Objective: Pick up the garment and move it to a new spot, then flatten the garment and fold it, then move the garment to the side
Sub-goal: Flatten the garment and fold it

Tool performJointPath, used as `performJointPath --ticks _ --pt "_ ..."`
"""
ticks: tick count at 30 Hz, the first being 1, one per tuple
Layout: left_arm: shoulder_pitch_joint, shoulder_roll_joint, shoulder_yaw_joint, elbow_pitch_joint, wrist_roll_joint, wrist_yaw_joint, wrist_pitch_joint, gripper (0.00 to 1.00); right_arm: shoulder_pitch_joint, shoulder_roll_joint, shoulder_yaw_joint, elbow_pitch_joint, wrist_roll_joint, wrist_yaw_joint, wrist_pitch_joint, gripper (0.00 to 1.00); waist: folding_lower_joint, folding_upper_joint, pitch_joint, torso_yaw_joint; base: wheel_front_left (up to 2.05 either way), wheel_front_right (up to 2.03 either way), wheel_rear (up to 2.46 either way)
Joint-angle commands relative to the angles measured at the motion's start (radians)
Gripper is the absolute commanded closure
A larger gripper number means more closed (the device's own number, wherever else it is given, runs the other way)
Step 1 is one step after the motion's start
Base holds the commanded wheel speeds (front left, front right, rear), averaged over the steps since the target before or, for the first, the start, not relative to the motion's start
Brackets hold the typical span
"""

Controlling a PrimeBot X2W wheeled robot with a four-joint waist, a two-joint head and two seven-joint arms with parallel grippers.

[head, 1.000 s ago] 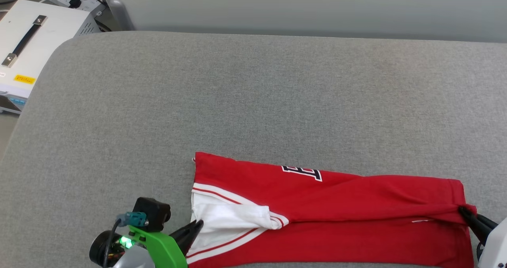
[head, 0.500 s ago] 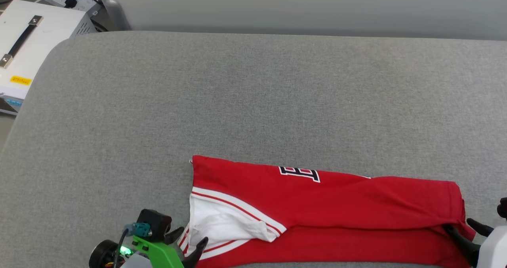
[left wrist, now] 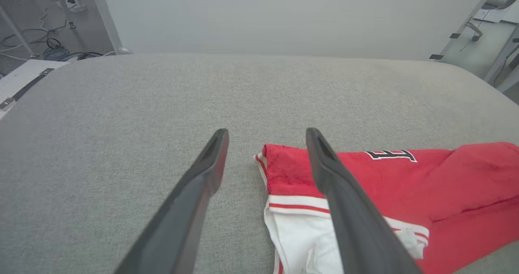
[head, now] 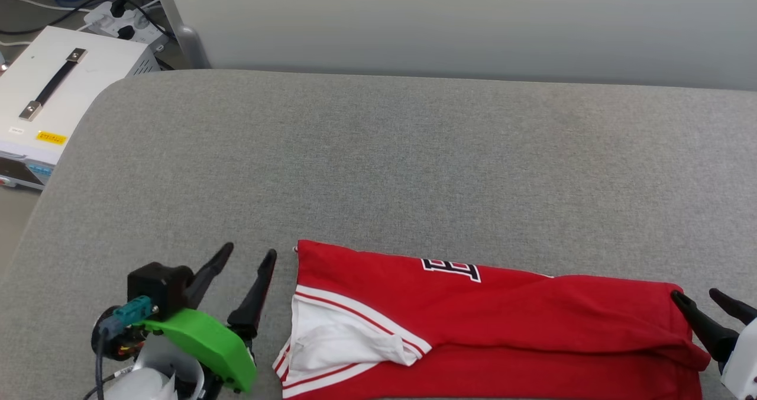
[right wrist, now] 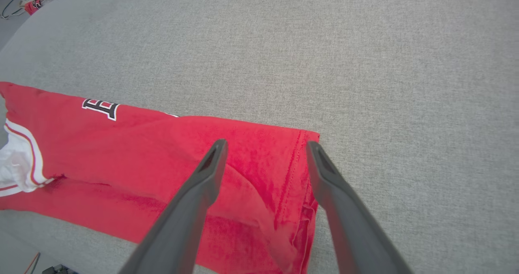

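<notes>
Far left, beside the grey fabric-covered table (head: 384,163), a white equipment case (head: 53,92) with a black handle sits near a power strip (head: 121,24).

At the lower left, the left end effector (head: 249,252) reaches forward well above the table on its green-bracketed wrist, its two dark fingers spread wide and holding nothing. It sits just left of the garment (head: 502,311). In the left wrist view its right finger crosses in front of the white sleeve (left wrist: 300,233).

The garment lies folded into a long red band along the near table edge, with the white sleeve at its left end and black-and-white lettering (head: 451,268) on top.

At the lower right, the right end effector (head: 696,295) points forward, fingers wide and empty, straddling the garment's hem (right wrist: 290,172).

A second ago both end effectors were pinched shut on the garment's two ends. Since then they have let go and opened. The left one has moved off the cloth, and the head camera has tilted slightly.
</notes>
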Motion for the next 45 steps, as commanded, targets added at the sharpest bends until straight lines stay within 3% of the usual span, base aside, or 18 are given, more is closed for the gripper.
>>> performJointPath --ticks 1,6,11,16,23,29,33,34,35,36,45 --pt "0.003 -0.009 0.014 0.001 0.001 0.012 -0.030 0.00 0.016 0.018 -0.016 -0.005 -0.017 -0.001 0.019 0.00 0.0001 0.0000 0.003 -0.001 0.00 0.00 0.00" --pt "0.018 -0.054 0.082 0.039 0.029 0.044 -0.111 0.00 0.018 0.128 -0.111 0.015 -0.111 -0.001 0.107 0.00 0.0001 0.0000 0.021 0.001 0.00 0.00 0.00" --pt "0.037 -0.121 0.187 0.062 0.116 0.039 -0.125 0.00 0.012 0.236 -0.204 0.050 -0.204 -0.001 0.156 0.00 0.0001 0.0000 0.046 0.010 0.00 0.00 0.00" --pt "0.084 -0.205 0.308 0.069 0.239 -0.022 -0.126 0.00 0.003 0.306 -0.265 0.091 -0.271 -0.001 0.190 0.00 0.0001 0.0000 0.068 0.019 0.00 0.00 0.00" --pt "0.112 -0.279 0.391 0.101 0.321 -0.113 -0.126 0.00 0.000 0.354 -0.289 0.156 -0.306 -0.001 0.213 0.00 0.0001 0.0000 0.084 0.028 0.00 0.00 0.00" --pt "0.109 -0.323 0.428 0.133 0.365 -0.169 -0.126 0.00 -0.012 0.381 -0.266 0.203 -0.285 -0.001 0.235 0.00 0.0001 0.0000 0.098 0.030 0.00 0.00 0.00" --pt "0.106 -0.366 0.455 0.176 0.407 -0.217 -0.126 0.00 -0.028 0.395 -0.198 0.246 -0.244 -0.001 0.234 0.00 0.0001 0.0000 0.104 0.032 0.00 0.00 0.00" --pt "0.108 -0.369 0.458 0.180 0.411 -0.221 -0.126 0.00 -0.029 0.394 -0.192 0.249 -0.240 -0.001 0.232 0.47 0.0001 0.0000 0.103 0.032 0.00 0.00 0.00" --pt "0.109 -0.374 0.461 0.185 0.416 -0.226 -0.126 0.00 -0.030 0.392 -0.186 0.254 -0.236 -0.001 0.230 0.71 0.0001 0.0000 0.100 0.033 0.00 0.00 0.00" --pt "0.110 -0.377 0.464 0.189 0.419 -0.230 -0.126 0.00 -0.031 0.390 -0.179 0.256 -0.233 -0.001 0.228 1.00 0.0001 0.0000 0.097 0.033 0.00 0.00 0.00" --pt "0.122 -0.405 0.488 0.218 0.447 -0.261 -0.126 0.00 -0.043 0.362 -0.169 0.273 -0.228 -0.001 0.169 1.00 0.0001 0.0000 0.057 0.027 0.00 0.00 0.00"
